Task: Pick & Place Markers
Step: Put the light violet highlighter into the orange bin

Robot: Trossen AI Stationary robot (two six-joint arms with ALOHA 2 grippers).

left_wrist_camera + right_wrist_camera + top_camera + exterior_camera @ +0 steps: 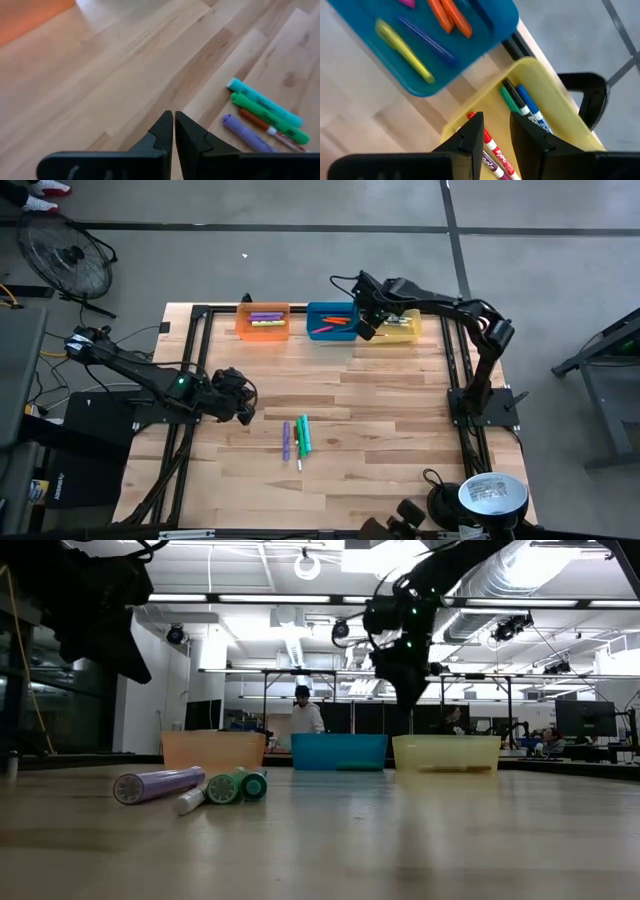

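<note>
Several markers lie together on the wooden table near its middle: a purple one (286, 438), a green one (303, 435), a teal one (265, 102) and a thin red-and-white one (265, 130). All rest on their sides. My left gripper (240, 405) hovers just left of them, shut and empty (173, 130). My right gripper (366, 330) hangs over the far edge of the table, above the yellow bin (398, 330), next to the blue bin (332, 321). It points down, its fingers (472, 132) a little apart with nothing between them.
Three bins line the far edge. The orange bin (264, 321) holds purple and yellow markers, the blue bin (420, 45) orange, yellow, blue and pink ones, and the yellow bin (540, 100) thin red, green and blue ones. Black frame rails (190, 360) border the table. A person (305, 712) stands far behind.
</note>
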